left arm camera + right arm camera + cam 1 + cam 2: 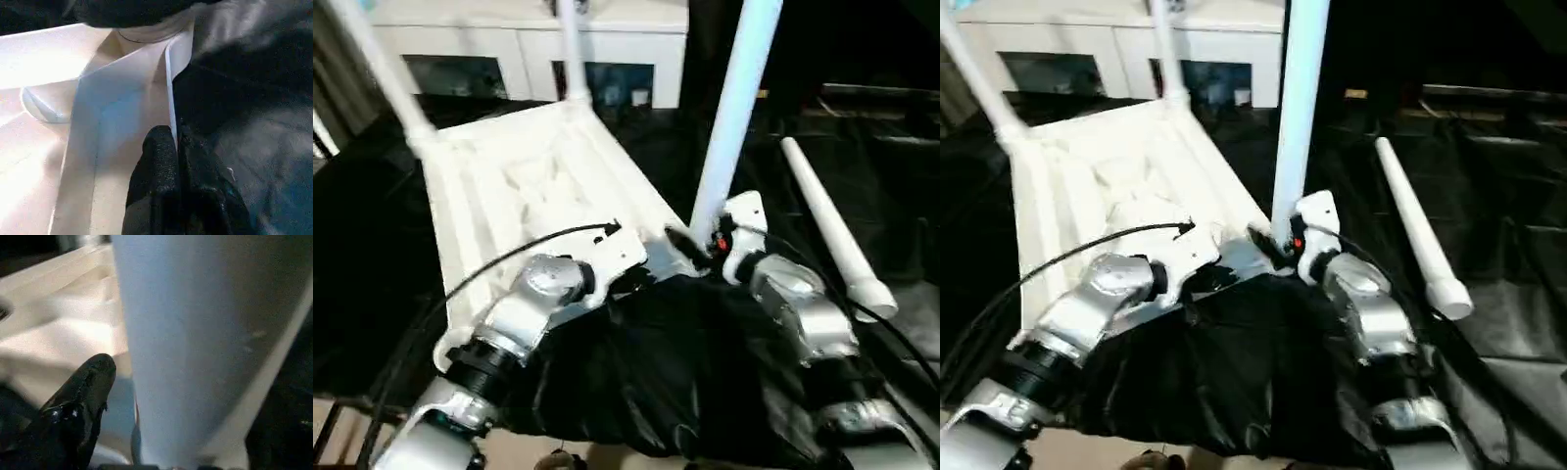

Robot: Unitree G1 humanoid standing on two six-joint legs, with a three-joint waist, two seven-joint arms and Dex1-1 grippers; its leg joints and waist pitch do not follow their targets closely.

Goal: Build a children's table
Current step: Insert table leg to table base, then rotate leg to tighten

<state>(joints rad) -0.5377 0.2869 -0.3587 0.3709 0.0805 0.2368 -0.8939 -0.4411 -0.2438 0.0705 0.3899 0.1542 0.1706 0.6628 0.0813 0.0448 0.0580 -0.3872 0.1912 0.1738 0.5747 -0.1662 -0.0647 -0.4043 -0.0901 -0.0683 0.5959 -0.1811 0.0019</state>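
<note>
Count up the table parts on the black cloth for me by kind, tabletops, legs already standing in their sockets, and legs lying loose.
Tabletop, upside down: 1
Legs standing in corner sockets: 3, at far left, far middle, near right
Loose leg lying on the cloth: 1
Total: 5 parts

Work surface covered in black sheeting (636,382). Inverted white tabletop (538,196) lies left-centre; one loose white leg (832,230) lies right.
</note>
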